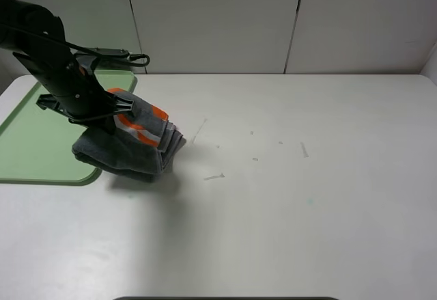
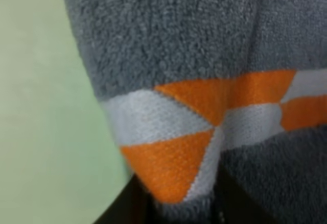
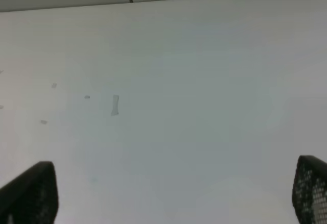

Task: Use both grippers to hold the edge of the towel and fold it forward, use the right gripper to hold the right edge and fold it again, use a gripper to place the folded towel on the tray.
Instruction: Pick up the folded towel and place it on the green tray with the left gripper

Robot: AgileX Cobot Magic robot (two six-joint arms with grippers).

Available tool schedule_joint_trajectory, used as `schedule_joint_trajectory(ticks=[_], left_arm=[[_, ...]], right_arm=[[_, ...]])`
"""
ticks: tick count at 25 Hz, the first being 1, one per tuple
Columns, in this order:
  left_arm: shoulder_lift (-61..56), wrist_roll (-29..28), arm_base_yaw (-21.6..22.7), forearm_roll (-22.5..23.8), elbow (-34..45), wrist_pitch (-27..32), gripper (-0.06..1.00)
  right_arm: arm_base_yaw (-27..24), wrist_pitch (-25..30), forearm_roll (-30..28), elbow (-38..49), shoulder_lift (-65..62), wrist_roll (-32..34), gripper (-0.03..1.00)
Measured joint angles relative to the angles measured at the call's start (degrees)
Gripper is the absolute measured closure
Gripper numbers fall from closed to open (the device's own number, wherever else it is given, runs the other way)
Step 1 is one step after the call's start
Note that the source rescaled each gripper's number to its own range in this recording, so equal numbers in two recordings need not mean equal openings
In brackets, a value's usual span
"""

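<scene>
Item: folded towel (image 1: 133,143), pinched in my left claw (image 1: 109,119), hanging off the bench (image 1: 307,197) by the tray (image 1: 34,136) rim at nine o'clock, for placing. Right claw (image 3: 173,193): spread, idle.

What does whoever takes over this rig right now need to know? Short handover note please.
Left gripper: shut on the folded towel, carrying it at the right edge of the tray.
Right gripper: open, empty, over bare table, out of the overhead view.
Done: towel looks folded into a thick bundle, orange and white stripes showing.
Left: move the towel fully over the tray, set it down, release. Part of it overhangs the table.
</scene>
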Motion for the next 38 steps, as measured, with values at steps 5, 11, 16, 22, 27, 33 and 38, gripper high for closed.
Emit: schedule_joint_trajectory(ticks=[5,11,16,22,27,33,38], left_arm=[[0.00,0.00,3.61,3.78,-3.91,2.94,0.77],[0.00,0.05,8.82,5.58,-5.14,2.95,0.77],[0.00,0.28,12.56,8.04,-5.16,2.95,0.77],[0.00,0.49,15.47,10.50,-5.16,2.95,0.77],[0.00,0.49,15.66,13.34,-5.16,3.06,0.77],[0.00,0.42,15.66,14.03,-5.16,2.66,0.77],[0.00,-0.76,15.66,14.21,-5.16,2.66,0.53]], right_arm=[[0.00,0.05,0.00,0.00,0.00,0.00,-0.03],[0.00,0.05,0.00,0.00,0.00,0.00,-0.03],[0.00,0.05,0.00,0.00,0.00,0.00,-0.03],[0.00,0.05,0.00,0.00,0.00,0.00,-0.03],[0.00,-0.01,0.00,0.00,0.00,0.00,-0.03],[0.00,-0.01,0.00,0.00,0.00,0.00,-0.03],[0.00,-0.01,0.00,0.00,0.00,0.00,-0.03]])
